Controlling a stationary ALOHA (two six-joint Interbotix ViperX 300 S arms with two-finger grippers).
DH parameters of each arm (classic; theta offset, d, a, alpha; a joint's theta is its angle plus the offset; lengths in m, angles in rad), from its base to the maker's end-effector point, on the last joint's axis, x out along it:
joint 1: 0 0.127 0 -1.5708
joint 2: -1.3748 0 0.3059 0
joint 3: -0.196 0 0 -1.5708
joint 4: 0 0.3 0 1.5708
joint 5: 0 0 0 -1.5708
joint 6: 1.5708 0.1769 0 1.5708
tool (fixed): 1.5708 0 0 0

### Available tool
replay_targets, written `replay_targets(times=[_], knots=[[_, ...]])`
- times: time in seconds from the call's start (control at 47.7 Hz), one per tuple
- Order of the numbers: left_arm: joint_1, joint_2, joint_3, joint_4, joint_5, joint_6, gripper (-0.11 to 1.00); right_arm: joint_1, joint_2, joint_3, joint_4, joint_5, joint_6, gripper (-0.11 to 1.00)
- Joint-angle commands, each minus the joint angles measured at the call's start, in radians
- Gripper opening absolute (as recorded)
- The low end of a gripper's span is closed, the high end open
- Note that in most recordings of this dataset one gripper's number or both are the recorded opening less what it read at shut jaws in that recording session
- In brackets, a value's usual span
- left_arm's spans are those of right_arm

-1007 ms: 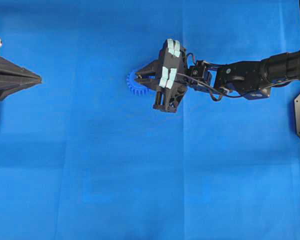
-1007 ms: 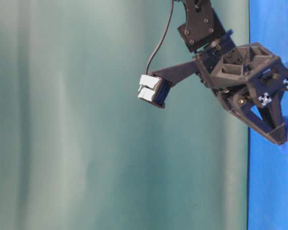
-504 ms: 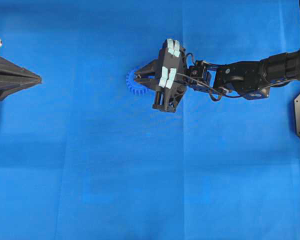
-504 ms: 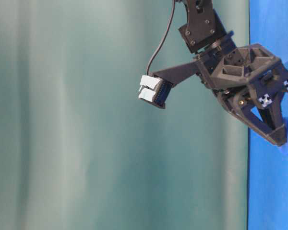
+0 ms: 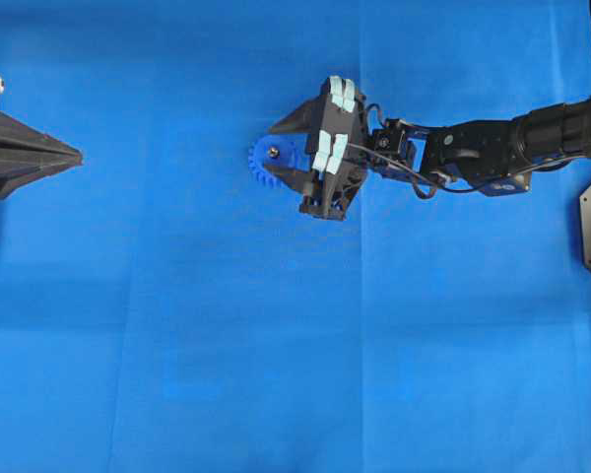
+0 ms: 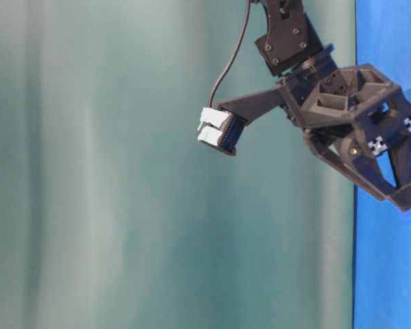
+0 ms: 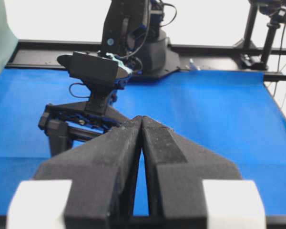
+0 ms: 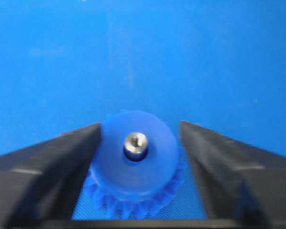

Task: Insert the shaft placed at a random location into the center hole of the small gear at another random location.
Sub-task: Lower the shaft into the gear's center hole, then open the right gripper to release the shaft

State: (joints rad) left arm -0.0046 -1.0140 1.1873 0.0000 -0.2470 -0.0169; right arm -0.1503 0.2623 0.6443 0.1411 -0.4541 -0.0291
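The small gear (image 8: 133, 179) is a blue toothed wheel lying flat on the blue mat, also seen from overhead (image 5: 262, 166). The shaft (image 8: 136, 141), a silvery pin, stands upright in the center hole (image 8: 135, 156) of the hub, with its top poking out; overhead it shows as a small dot (image 5: 274, 152). My right gripper (image 8: 140, 128) is open, one finger on each side of the gear and touching neither gear nor shaft (image 5: 272, 149). My left gripper (image 7: 141, 118) is shut and empty, far off at the left edge (image 5: 76, 155).
The blue mat (image 5: 276, 345) covers the whole table. The right arm (image 5: 492, 148) reaches in from the right edge. A black frame (image 7: 219, 50) runs along the far side of the mat. A green curtain (image 6: 123, 205) fills the table-level view.
My right gripper's jaws have opened apart around the gear. They were closed over the hub before; the shaft now stands free in the hole. The left arm has not moved.
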Motion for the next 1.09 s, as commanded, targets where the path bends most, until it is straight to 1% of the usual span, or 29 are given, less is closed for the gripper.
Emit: replay_targets(times=[0.0,0.042,0.21,0.441,0.713,1.07], knots=[[0.000,0.005,-0.009,0.002,-0.003,0.000,0.00,0.003,-0.014,-0.017,0.000,-0.006,0.000,0.83],[0.000,0.003,-0.009,0.002,-0.003,0.000,0.00,0.003,-0.014,-0.018,0.002,-0.006,0.000,0.87],[0.000,0.003,-0.008,0.002,-0.003,0.000,0.00,0.003,-0.025,-0.015,0.002,-0.003,0.000,0.81],[0.000,0.003,-0.008,0.002,-0.003,0.000,0.00,0.003,-0.100,-0.011,0.000,0.017,-0.003,0.81],[0.000,0.003,-0.006,0.002,-0.003,0.000,0.00,0.003,-0.219,-0.009,-0.005,0.084,-0.006,0.81],[0.000,0.003,-0.006,0.002,-0.003,0.000,0.00,0.006,-0.253,-0.003,-0.005,0.104,-0.006,0.81]])
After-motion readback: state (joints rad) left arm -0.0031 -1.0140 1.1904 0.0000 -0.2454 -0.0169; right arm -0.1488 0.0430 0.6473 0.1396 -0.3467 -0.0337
